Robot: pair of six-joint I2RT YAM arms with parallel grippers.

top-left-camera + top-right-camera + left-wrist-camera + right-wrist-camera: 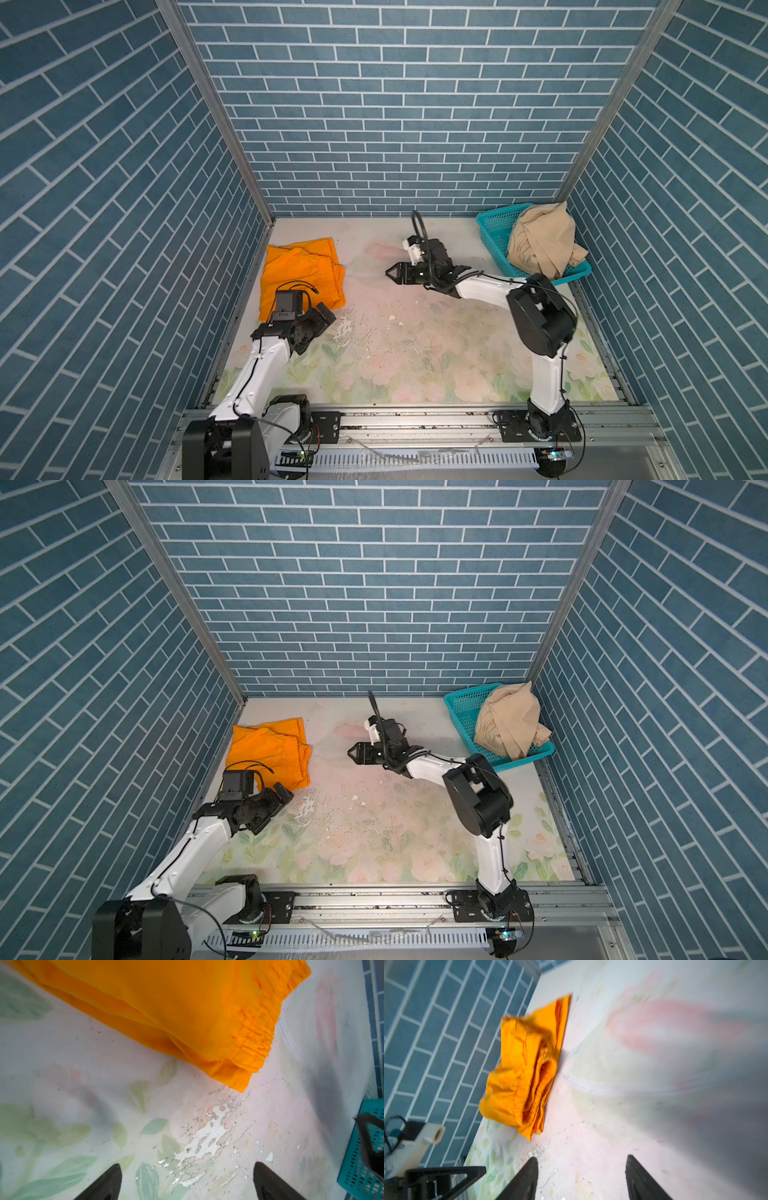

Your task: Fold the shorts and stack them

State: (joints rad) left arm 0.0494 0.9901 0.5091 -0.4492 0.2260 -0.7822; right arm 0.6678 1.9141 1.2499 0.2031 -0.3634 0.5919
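Nearest the arm bases, the table [415, 353] is covered with a smooth sheet printed with pale roses and green leaves. Its surface is scuffed, and a worn patch [207, 1136] has flaked down to ragged white chips.

The left gripper [187, 1166] hangs over this patch with its dark, tapered fingers [112, 1180] spread wide. Nothing is between them, and they touch neither cloth nor table.

Just beyond it, by the left wall, lie the orange shorts [299, 270]. They are thin, soft, bright cloth folded into a rough rectangle of stacked layers. The gathered elastic waistband [255, 1043] is puckered along the edge that faces the table's middle.

The right gripper [581, 1158] sits above the bare middle of the table, pointing toward the orange pair but well apart from it. Its jaws are parted and empty.

Farther back, in the right rear corner, stands a teal perforated plastic basket [492, 237], rectangular with lattice walls. The beige shorts [540, 243] are heaped in it, crumpled and unfolded, spilling over its rim.

Behind everything rises a wall [395, 104] printed with blue brick.
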